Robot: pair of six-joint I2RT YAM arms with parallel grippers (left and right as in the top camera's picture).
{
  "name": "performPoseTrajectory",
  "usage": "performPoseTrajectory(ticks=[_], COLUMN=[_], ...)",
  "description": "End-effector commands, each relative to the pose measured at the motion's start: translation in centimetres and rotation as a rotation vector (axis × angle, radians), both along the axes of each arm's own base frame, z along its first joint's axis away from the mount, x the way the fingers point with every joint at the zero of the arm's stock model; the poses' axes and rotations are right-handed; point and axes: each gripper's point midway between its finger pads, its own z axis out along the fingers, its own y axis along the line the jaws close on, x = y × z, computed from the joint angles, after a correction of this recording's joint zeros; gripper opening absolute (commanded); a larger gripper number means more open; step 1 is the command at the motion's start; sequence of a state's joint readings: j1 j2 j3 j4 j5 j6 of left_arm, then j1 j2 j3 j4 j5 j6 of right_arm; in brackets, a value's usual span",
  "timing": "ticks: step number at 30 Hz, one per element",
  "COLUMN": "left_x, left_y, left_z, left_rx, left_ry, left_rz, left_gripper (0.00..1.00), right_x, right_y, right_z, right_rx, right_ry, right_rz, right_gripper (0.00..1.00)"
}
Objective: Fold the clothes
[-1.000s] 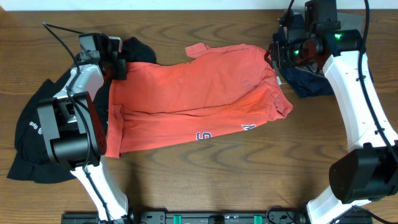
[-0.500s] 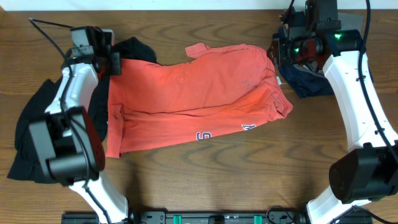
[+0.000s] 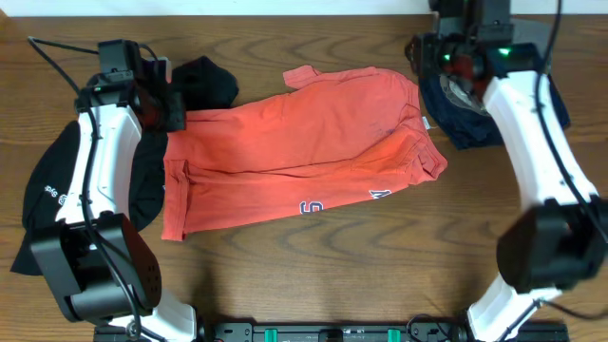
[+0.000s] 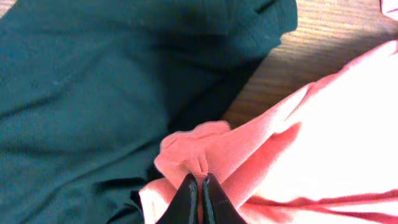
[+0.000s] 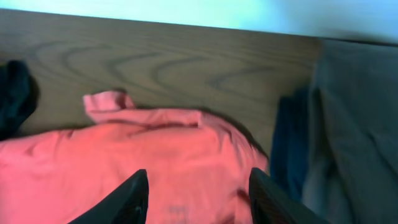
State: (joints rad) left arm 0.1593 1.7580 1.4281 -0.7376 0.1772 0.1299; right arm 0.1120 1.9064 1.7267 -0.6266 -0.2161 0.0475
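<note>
The left hand (image 4: pixel 199 182) pinches the orange-red T-shirt (image 3: pixel 285 142) corner; the right hand (image 5: pixel 198 175) hangs spread near its other end.

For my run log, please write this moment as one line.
left hand: shut on orange-red T-shirt | right hand: open above it | fold: not done

Seemingly a robotics lab bench: white robot arms (image 3: pixel 95 180) mounted at a wood-grain table (image 3: pixel 332 271), cables (image 3: pixel 59 49) trailing.
</note>
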Motion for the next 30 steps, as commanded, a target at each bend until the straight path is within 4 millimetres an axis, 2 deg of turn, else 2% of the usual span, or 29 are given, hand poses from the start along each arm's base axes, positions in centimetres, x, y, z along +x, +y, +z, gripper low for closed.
performPoseTrajectory(ticks=[1,4,8,14,21,25,30], left_x=[0.1,-0.1,-0.2,-0.4,-0.3,-0.3,-0.3], left_y=[0.0,0.0,-0.1,-0.1,0.0,0.0,0.0], left_z=[0.7,0.6,0.6,0.5,0.5,0.5,0.5], left_rx=[-0.001,-0.002,-0.003,-0.004,0.004,0.006,0.006], left_ry=[-0.008,-0.001,0.005,0.014,0.011,0.011,0.011], left_rz=[0.01,0.01,0.01,0.01,0.004,0.005,0.005], left_gripper=[0.06,0.06,0.06,0.06,0.06,0.06,0.06], right_x=[2.2,3.8,5.2,6.4,6.1,6.1,6.6], right_y=[1.9,2.4,2.4,2.8,2.8,2.8,2.8], right_z=[-5.0,-8.2,-11.3,-14.1,-18.0,-19.0,-18.6], right_rx=[0.006,-0.011,-0.042,-0.044,-0.052,-0.054,-0.04], right_ry=[0.042,0.042,0.039,0.027,0.085,0.098,0.072], right_rz=[-0.001,-0.004,-0.025,-0.024,-0.02,-0.02,-0.037], right_gripper=[0.49,0.49,0.5,0.49,0.46,0.43,0.27])
